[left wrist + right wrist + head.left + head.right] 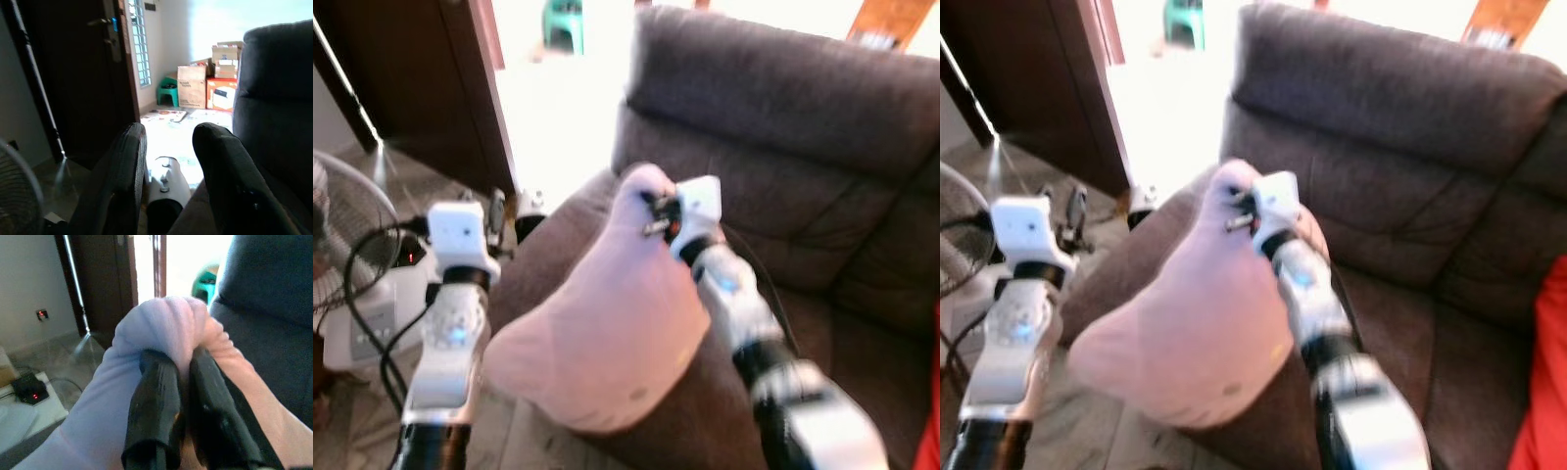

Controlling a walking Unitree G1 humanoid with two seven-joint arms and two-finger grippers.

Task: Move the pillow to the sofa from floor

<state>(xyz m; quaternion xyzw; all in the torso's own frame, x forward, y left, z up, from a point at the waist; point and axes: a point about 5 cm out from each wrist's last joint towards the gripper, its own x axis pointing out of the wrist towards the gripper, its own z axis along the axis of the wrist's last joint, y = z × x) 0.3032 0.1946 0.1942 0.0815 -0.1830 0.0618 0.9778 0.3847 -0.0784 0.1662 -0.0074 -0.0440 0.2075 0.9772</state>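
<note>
A pale pink pillow (607,333) hangs over the left armrest of the brown sofa (783,147), pinched at its top corner by my right gripper (656,211), which is shut on it. In the right wrist view the two black fingers (161,396) squeeze a bunched fold of the pillow (161,328). My left gripper (168,161) is raised to the left of the pillow, open, with nothing between its fingers (122,181); its white wrist (458,235) stands beside the armrest.
A fan (342,225) and a white box with black cables (372,313) stand on the floor at left. A dark open door (421,78) leads to a bright room with cardboard boxes (205,83) and a green stool (563,22). Something red (1542,392) lies on the sofa seat at right.
</note>
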